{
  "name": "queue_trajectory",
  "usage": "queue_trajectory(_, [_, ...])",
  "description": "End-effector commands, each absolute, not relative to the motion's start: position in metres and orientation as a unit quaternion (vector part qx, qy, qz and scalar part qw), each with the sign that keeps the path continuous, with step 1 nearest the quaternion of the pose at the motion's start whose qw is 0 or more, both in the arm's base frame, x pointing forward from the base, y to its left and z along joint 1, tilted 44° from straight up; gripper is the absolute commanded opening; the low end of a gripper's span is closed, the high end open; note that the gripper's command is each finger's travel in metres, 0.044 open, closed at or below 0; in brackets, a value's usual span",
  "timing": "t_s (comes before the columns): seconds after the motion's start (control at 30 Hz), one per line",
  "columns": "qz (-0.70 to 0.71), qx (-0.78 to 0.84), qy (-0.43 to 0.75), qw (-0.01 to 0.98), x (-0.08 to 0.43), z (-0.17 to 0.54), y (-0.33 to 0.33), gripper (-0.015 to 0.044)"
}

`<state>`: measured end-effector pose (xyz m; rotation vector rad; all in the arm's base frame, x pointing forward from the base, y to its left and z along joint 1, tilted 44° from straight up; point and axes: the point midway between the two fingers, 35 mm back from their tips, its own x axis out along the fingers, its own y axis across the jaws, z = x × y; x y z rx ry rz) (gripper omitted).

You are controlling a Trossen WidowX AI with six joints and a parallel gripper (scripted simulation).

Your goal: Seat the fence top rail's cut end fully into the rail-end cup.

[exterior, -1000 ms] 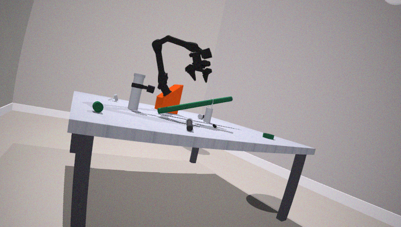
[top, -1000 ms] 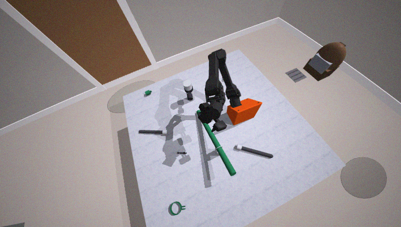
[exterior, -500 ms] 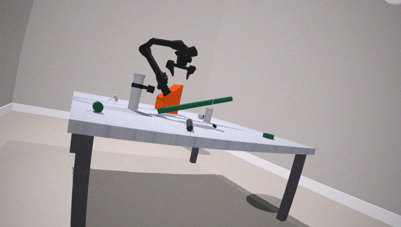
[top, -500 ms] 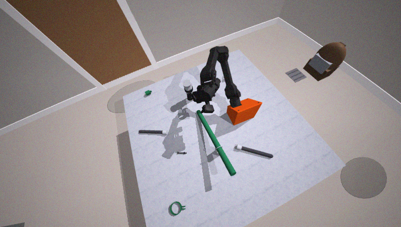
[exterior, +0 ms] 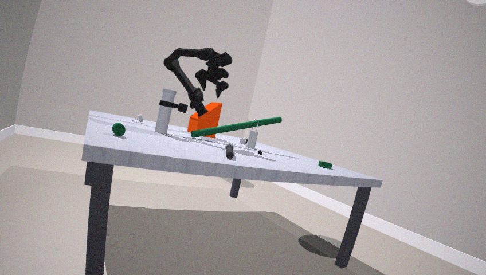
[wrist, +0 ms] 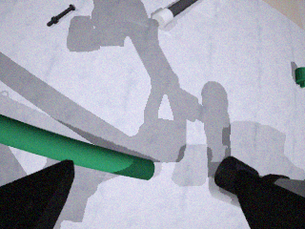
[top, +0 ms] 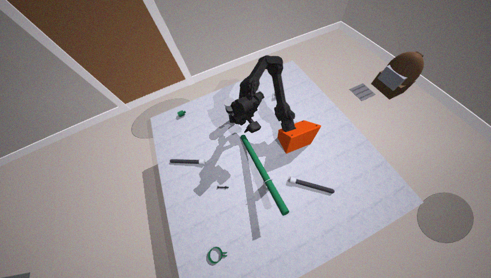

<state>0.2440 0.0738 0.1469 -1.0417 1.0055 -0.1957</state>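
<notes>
The green rail (top: 258, 164) (exterior: 235, 126) (wrist: 95, 157) passes through the loop cap on its short post (exterior: 252, 139). It slopes down towards the big post (exterior: 164, 119), its near end low by the table, lower than the cup and apart from it. The black brace band (exterior: 166, 103) sits high on the big post, with the rail-end cup (exterior: 182, 107) (wrist: 230, 173) on its arm. My gripper (exterior: 211, 93) (wrist: 156, 175) is open and empty above the rail's near end. In the wrist view the cup shows beside the right finger; whether they touch is unclear.
The orange block (top: 299, 135) (exterior: 209, 121) stands beside the rail. Dark rods (top: 184, 161) (top: 315, 186) lie on either side. A small bolt (top: 222, 187) (wrist: 62, 15), a green ring (top: 209, 255) and a small green part (top: 181, 113) (exterior: 118, 129) lie on the table.
</notes>
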Motion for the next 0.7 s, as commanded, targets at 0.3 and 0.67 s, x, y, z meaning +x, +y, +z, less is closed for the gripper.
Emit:
queue_trajectory(0.3, [0.063, -0.715, 0.455, 0.527, 0.26, 0.204, -0.007, 0.044])
queue_trajectory(0.67, [0.139, -0.806, 0.435, 0.377, 0.258, 0.216, -0.022, 0.044])
